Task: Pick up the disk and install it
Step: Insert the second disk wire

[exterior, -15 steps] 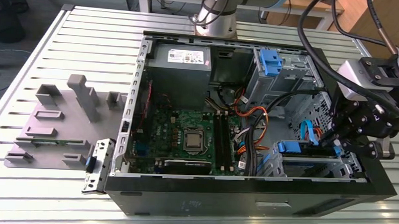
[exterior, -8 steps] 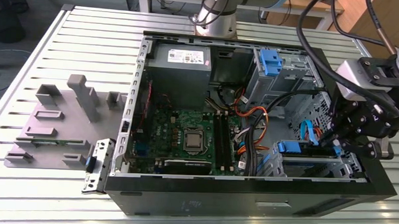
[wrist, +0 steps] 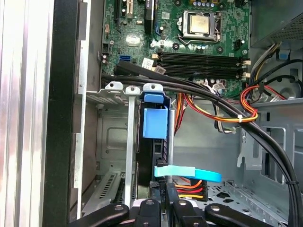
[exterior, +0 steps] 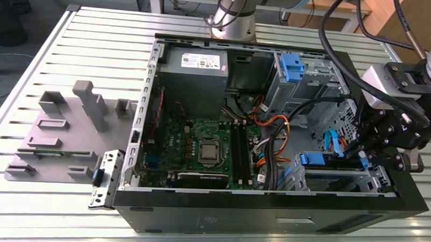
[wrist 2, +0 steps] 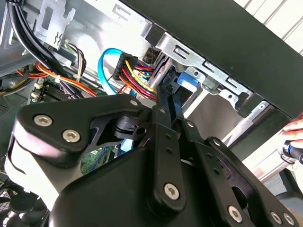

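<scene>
Exterior view: gripper point(exterior: 381, 153) lowered inside the open computer case point(exterior: 269, 220) on the desk point(exterior: 96, 41), at the drive cage by the exterior view's right.

Second wrist view: fingers point(wrist 2: 165, 101) drawn close together, apparently clenched on the disk point(wrist 2: 185, 79).

First wrist view: disk point(wrist: 155, 124) standing on edge in the metal drive bay point(wrist: 113, 137), blue carrier tab facing the motherboard point(wrist: 189, 33).

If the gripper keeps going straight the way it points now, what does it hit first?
Most likely the disk standing edge-on in its bay: in both wrist views the gripper points along it, right at its connector end. The blue cable crosses close by; depth is unclear.
</scene>
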Robot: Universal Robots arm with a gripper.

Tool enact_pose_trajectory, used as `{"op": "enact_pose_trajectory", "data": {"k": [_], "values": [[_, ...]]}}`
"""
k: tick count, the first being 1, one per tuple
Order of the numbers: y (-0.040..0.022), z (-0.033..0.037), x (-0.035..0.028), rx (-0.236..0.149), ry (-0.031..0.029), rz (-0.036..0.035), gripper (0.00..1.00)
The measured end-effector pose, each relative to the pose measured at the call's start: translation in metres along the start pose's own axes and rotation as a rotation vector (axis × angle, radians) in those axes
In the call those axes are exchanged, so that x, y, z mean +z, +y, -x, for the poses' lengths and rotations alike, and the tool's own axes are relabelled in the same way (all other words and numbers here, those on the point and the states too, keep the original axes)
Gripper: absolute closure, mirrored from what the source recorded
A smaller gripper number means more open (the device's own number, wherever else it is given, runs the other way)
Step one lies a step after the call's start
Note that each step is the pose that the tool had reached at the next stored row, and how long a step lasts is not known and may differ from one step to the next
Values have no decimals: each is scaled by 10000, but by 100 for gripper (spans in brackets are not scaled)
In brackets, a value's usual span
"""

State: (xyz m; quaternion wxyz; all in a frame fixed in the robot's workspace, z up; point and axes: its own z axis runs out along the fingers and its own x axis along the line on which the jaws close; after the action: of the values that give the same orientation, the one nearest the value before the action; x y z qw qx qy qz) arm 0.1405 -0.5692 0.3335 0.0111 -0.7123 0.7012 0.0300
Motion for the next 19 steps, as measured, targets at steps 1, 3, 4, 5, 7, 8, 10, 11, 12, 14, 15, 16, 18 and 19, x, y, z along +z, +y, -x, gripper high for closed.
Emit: {"op": "enact_pose_trajectory", "data": {"k": [1, 3, 4, 5, 7, 8, 10, 11, 12, 14, 15, 16, 18, 19], "values": [[0, 0, 2, -1, 1, 0, 83], [0, 0, 12, 0, 7, 0, 83], [0, -1, 17, 0, 11, 0, 83], [0, -1, 26, 0, 1, 1, 83], [0, -2, 31, 1, -3, 1, 83], [0, -2, 29, 1, -1, 0, 83], [0, -2, 28, 1, 2, 0, 83], [0, -2, 28, 0, 2, 0, 83], [0, -2, 28, 0, 2, 0, 83], [0, -2, 31, 0, 5, 0, 83], [0, -2, 36, 0, 4, 0, 83], [0, -2, 38, 0, 4, 0, 83], [0, -2, 39, 0, 4, 0, 83], [0, -2, 39, 0, 3, 0, 83]]}}
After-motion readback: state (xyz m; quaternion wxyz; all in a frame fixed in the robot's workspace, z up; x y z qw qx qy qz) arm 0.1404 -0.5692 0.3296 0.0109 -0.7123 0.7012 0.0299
